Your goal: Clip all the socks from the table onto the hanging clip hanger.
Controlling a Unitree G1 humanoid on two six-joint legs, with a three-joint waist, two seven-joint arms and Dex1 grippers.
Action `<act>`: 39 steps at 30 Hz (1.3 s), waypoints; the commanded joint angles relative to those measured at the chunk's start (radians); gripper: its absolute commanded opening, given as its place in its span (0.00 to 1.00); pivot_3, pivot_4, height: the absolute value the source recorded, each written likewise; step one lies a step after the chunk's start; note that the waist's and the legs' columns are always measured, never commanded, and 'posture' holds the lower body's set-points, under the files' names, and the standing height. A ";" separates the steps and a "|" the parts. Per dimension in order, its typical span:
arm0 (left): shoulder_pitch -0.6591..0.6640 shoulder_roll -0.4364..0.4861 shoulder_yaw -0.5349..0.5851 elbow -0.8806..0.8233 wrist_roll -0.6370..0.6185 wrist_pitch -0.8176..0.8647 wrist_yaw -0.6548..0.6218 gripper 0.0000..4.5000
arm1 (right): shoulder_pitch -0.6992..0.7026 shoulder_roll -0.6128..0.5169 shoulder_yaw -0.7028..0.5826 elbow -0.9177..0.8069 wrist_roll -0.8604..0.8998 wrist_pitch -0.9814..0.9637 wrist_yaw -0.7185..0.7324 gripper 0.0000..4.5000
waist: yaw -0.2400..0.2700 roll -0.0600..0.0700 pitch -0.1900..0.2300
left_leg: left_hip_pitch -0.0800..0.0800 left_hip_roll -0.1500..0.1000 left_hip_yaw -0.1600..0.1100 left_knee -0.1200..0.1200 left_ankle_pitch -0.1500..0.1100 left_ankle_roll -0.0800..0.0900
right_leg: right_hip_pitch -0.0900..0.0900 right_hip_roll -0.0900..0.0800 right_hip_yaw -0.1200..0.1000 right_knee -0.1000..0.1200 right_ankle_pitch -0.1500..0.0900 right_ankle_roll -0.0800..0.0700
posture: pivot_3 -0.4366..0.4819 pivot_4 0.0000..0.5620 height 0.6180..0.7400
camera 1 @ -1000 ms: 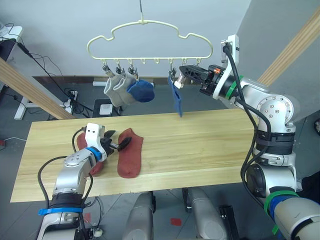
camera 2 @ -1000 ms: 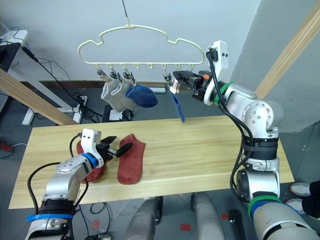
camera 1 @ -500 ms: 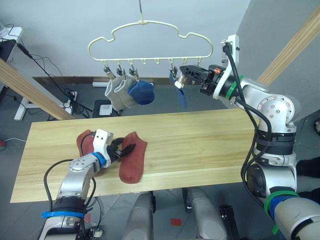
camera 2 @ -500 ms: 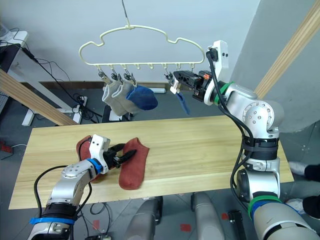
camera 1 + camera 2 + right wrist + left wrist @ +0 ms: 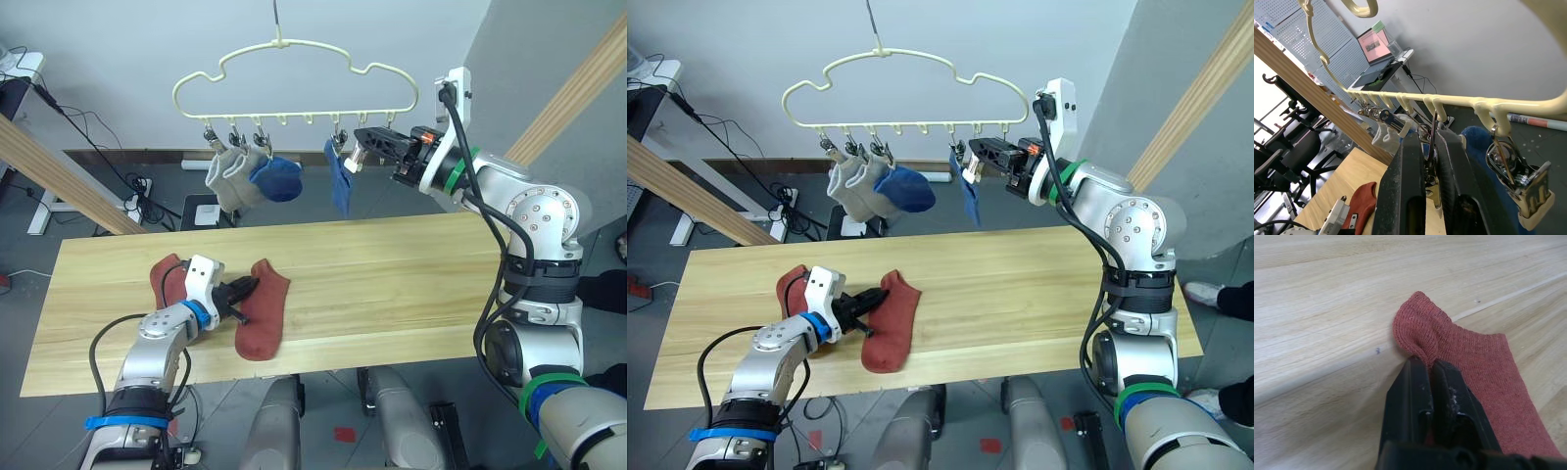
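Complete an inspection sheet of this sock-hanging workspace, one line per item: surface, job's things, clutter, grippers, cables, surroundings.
Surface: light-wood table, bare apart from two socks.
Job's things: clip hanger holds two grey socks, a blue sock and a second blue sock; one rust-red sock and another lie on the table.
Clutter: nothing seen.
Grippers: left gripper shut on the nearer rust-red sock's edge; right gripper closed around a metal clip at the hanger.
Cables: black leads and a power strip on the floor behind.
Surroundings: grey wall, slanted wooden beams.
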 commanded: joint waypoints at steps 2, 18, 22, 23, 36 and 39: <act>0.004 -0.015 0.060 -0.127 -0.162 0.179 -0.038 0.00 | -0.008 -0.010 -0.005 -0.027 0.008 -0.017 0.014 0.07 | -0.001 0.000 0.000 | 0.000 0.000 0.000 0.000 0.000 0.000 | 0.000 0.000 0.000 0.000 0.000 0.000 | 0.41 0.72 1.00; -0.227 0.175 0.105 -0.456 -0.628 0.744 -0.202 0.00 | -0.069 -0.042 -0.064 0.061 0.075 0.070 0.052 0.07 | -0.014 -0.001 0.001 | -0.001 0.000 -0.001 0.000 0.000 0.000 | 0.000 0.001 -0.002 -0.001 0.000 0.000 | 0.41 0.70 1.00; -0.340 0.133 0.060 -0.417 -0.613 0.714 -0.217 0.00 | -0.086 -0.068 -0.086 0.089 0.137 0.154 0.077 0.07 | -0.013 -0.001 0.001 | -0.001 0.000 -0.001 0.000 0.000 0.000 | 0.000 0.001 -0.001 -0.001 0.000 0.000 | 0.41 0.69 1.00; -0.352 0.127 0.056 -0.411 -0.611 0.711 -0.219 0.00 | -0.088 -0.072 -0.088 0.094 0.145 0.165 0.079 0.07 | -0.013 -0.001 0.001 | -0.001 -0.001 -0.001 0.000 0.000 0.000 | 0.000 0.001 -0.001 -0.001 0.000 0.000 | 0.41 0.69 1.00; -0.430 0.069 -0.009 -0.339 -0.532 0.611 -0.276 0.00 | -0.119 -0.048 -0.179 0.128 0.263 0.301 0.004 0.07 | -0.016 -0.001 0.001 | -0.001 0.000 0.001 0.000 0.000 0.000 | 0.000 0.000 0.000 -0.001 0.000 0.000 | 0.40 0.67 1.00; -0.444 0.056 -0.010 -0.321 -0.520 0.590 -0.283 0.00 | -0.113 -0.043 -0.175 0.116 0.276 0.316 -0.001 0.07 | -0.015 -0.001 0.001 | -0.002 -0.001 0.001 0.001 0.000 0.000 | 0.000 0.000 -0.001 -0.001 0.000 0.000 | 0.40 0.66 1.00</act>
